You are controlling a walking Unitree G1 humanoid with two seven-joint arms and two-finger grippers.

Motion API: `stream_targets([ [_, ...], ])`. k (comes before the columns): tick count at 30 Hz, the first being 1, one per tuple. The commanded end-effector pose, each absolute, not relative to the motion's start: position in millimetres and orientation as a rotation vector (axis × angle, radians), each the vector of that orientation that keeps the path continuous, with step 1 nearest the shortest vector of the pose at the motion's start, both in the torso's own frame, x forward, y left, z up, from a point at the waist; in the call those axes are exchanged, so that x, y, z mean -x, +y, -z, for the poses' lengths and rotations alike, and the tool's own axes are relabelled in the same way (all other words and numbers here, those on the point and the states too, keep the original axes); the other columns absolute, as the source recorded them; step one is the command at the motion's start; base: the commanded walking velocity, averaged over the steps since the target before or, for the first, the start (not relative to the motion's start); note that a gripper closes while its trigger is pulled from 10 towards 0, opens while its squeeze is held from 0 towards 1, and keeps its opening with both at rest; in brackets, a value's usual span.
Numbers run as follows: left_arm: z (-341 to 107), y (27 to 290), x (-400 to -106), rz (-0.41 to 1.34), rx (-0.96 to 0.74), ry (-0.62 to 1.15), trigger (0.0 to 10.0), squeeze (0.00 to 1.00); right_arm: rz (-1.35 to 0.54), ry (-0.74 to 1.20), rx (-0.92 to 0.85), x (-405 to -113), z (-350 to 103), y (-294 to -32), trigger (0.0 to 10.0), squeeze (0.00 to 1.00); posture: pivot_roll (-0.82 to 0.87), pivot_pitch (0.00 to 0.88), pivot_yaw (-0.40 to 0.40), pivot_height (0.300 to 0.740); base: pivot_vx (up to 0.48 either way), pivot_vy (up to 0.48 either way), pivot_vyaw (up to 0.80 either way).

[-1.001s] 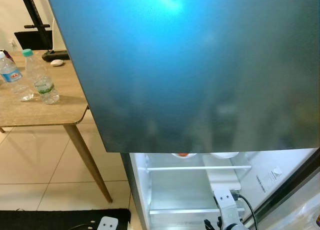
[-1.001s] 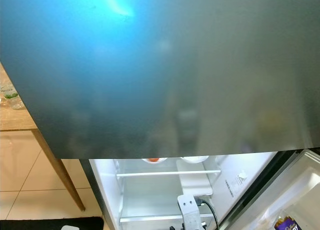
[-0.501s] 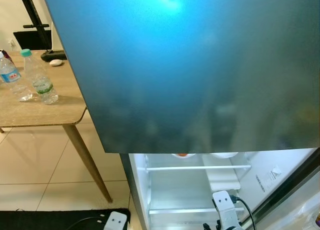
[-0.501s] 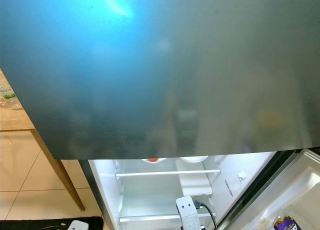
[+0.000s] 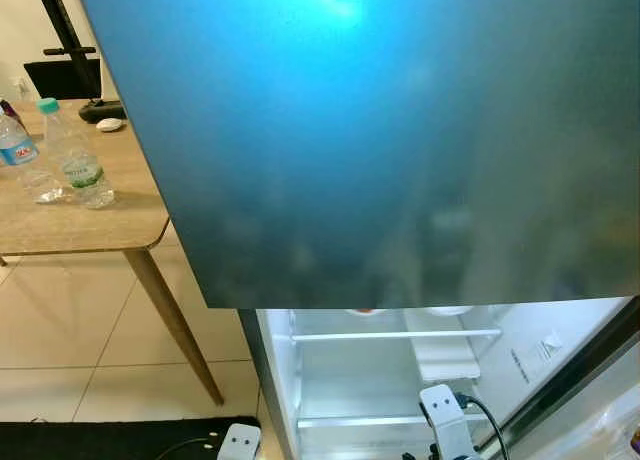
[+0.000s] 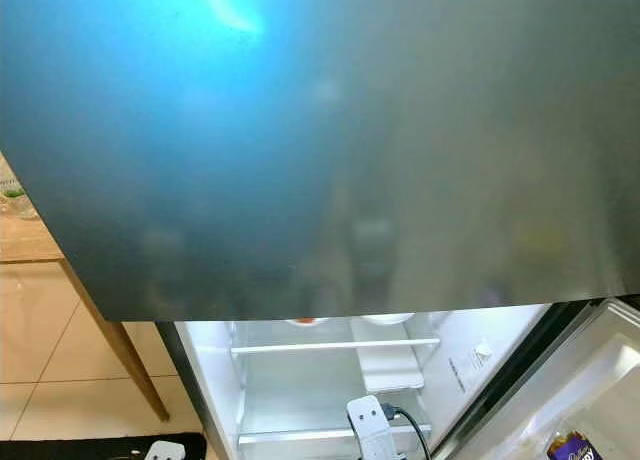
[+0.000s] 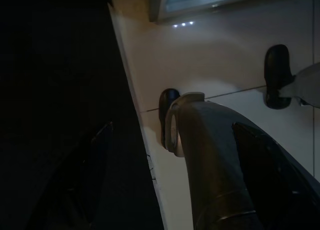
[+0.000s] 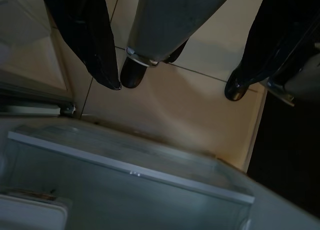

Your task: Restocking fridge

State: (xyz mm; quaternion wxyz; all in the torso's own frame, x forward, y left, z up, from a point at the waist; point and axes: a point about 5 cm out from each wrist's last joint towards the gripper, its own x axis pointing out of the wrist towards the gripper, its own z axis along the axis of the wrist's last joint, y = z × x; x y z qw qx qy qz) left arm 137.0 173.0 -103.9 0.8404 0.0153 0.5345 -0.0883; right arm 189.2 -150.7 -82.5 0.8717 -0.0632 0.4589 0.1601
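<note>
The fridge's dark upper door [image 5: 380, 130] is closed and looms close in front of me. Below it the lit lower compartment [image 5: 350, 380] stands open, with a glass shelf [image 5: 395, 335] and white bowls [image 5: 450, 310] just under the door's edge. My right arm's wrist [image 5: 445, 435] hangs low in front of this compartment. In the right wrist view the right gripper [image 8: 174, 89] is open and empty above floor tiles and a fridge shelf [image 8: 130, 172]. My left arm's wrist [image 5: 240, 442] is low at the left. The left gripper [image 7: 172, 125] is open in a dark view.
A wooden table [image 5: 70, 225] stands at the left with two water bottles [image 5: 75, 155] on it. A black mat [image 5: 100, 440] lies on the tiled floor. The open lower door at the right holds a purple packet [image 6: 570, 446].
The camera has drifted slightly right. My left wrist has come further into view at the bottom, and the right wrist has shifted a little left.
</note>
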Motion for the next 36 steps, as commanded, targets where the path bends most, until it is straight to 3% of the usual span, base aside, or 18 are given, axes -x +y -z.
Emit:
stream_targets([
  [1, 105, 171, -135, 0.205, -0.036, 1.145, 10.0, 0.00, -0.350, 0.982, 0.131, -185, 85, -148, 10.0, 0.00, 0.04, 0.000, -0.021, 0.740, 0.000, 0.000, 0.00],
  [36, 106, 168, -132, 0.191, 0.025, 1.170, 10.0, 0.00, -0.451, 1.034, 0.209, -172, 90, -154, 10.0, 0.00, 0.03, 0.000, -0.019, 0.740, 0.000, 0.000, 0.00],
])
